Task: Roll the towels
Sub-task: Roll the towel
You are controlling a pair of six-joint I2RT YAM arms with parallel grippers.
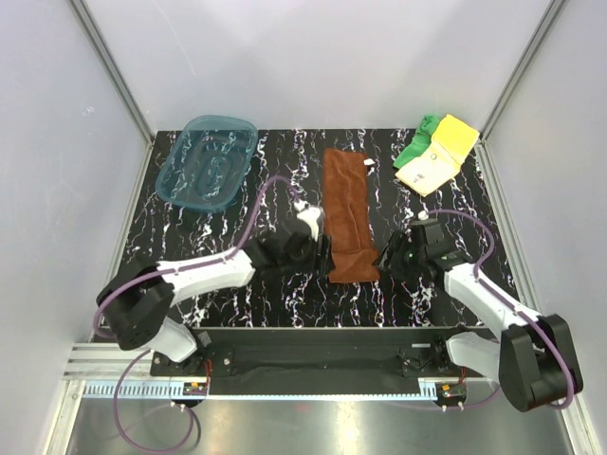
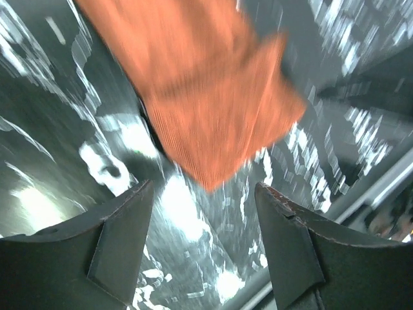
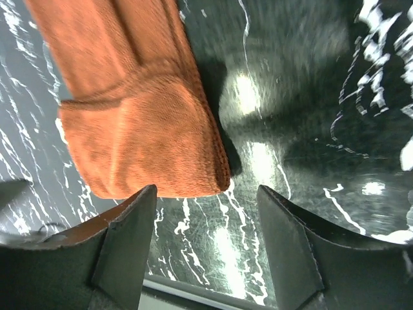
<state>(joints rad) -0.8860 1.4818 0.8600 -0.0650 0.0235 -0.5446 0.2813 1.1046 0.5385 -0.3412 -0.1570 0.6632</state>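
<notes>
Top external view is showing a long rust-brown cloth towel (image 1: pixel 349 213) lying flat in the middle of the black worktop with white streaks (image 1: pixel 285 152). It is running from far to near, and its near end is stopping short of the worktop's near edge. The left jaws are sitting just beside that near end on its left side. The right jaws are sitting near it on its right side. Both pairs of jaws are standing apart and holding nothing.

Right wrist view is showing the near end of the brown towel (image 3: pixel 142 142) folded over on itself. Its corner is lying just ahead of one finger, and bare worktop is showing between the two fingers. Left wrist view is blurry. A corner of the brown towel (image 2: pixel 213 103) is lying ahead of the jaws, not between them.

A pale yellow towel with small dark marks (image 1: pixel 438 163) and a bright green towel (image 1: pixel 417 144) are lying bunched together, touching, at the far right corner. A see-through teal plastic tray (image 1: pixel 207 163) is sitting at the far left corner, well apart from the brown towel. Bare worktop is lying open on both sides of the brown towel's far half.
</notes>
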